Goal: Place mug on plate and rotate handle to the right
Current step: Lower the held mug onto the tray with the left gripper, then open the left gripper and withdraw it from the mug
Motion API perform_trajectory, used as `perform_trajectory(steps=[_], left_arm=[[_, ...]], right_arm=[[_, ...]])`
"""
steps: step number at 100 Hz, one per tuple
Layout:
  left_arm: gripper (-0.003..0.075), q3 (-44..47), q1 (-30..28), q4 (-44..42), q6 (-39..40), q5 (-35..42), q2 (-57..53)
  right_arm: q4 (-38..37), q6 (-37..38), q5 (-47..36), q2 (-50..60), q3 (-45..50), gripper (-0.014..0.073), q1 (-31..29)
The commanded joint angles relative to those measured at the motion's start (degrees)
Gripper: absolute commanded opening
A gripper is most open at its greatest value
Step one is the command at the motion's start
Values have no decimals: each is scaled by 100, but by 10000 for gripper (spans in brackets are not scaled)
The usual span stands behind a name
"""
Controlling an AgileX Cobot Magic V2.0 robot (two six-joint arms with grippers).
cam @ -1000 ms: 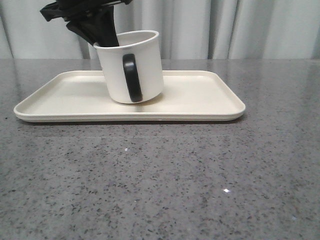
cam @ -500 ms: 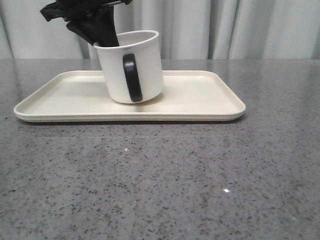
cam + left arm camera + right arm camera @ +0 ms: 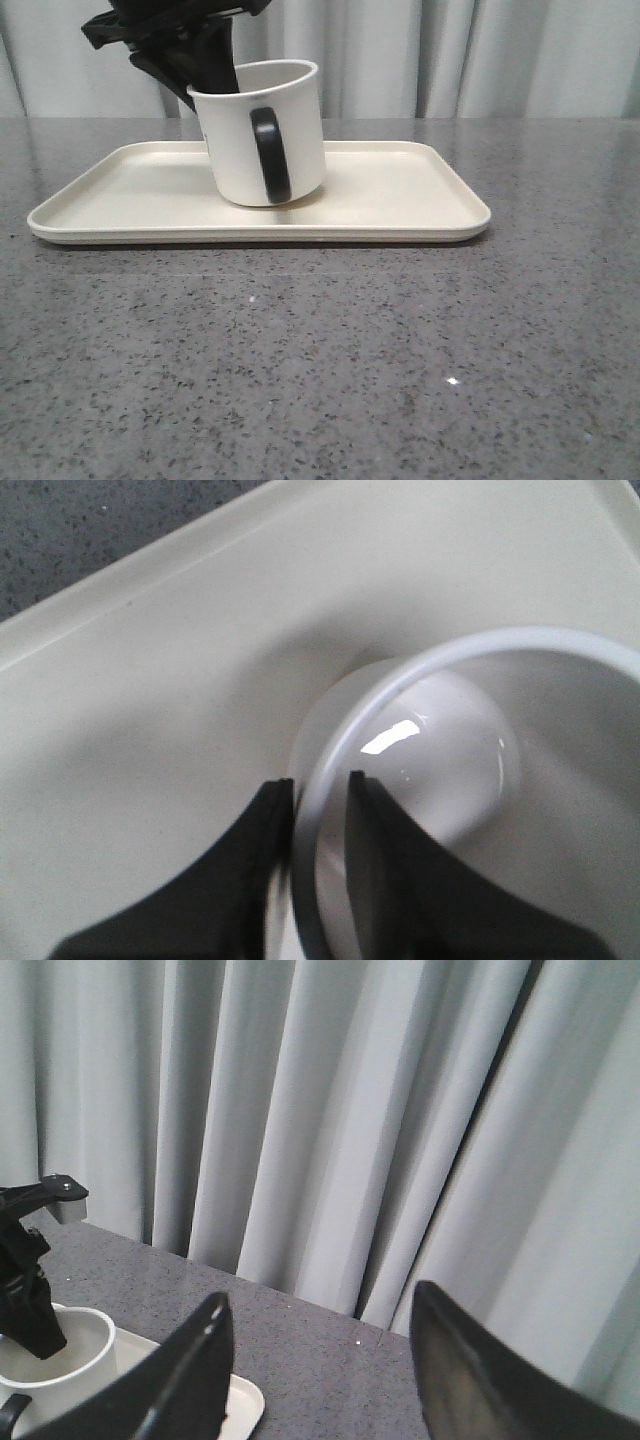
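Observation:
The white mug sits tilted over the middle of the cream plate. Its black handle faces the camera, a touch to the right. My left gripper comes down from the upper left and is shut on the mug's rim. In the left wrist view one finger is outside the wall and one inside, with the gripper astride the mug above the plate. My right gripper hangs open and empty, well off to the right of the mug.
Speckled grey table stretches in front of the plate and around it. Grey curtains hang behind the table's far edge. The plate's right corner shows beside my right gripper's finger.
The mug has turned slightly in my left gripper, so the handle has shifted a little to the right. The right arm has not visibly moved.

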State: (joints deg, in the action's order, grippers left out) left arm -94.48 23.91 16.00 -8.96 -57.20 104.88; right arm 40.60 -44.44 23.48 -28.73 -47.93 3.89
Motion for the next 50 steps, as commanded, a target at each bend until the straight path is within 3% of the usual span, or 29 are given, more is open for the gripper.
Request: perform_trajectory(steps=[1,50], left_arm=[[204,-160,50,150,41,125,-271],[232,-1227,50,160,41,-185,-359]], right_arm=[[74,-28,-335,-84,-161,414,-22],[74,-28,-335,-84,-161,414,-22]])
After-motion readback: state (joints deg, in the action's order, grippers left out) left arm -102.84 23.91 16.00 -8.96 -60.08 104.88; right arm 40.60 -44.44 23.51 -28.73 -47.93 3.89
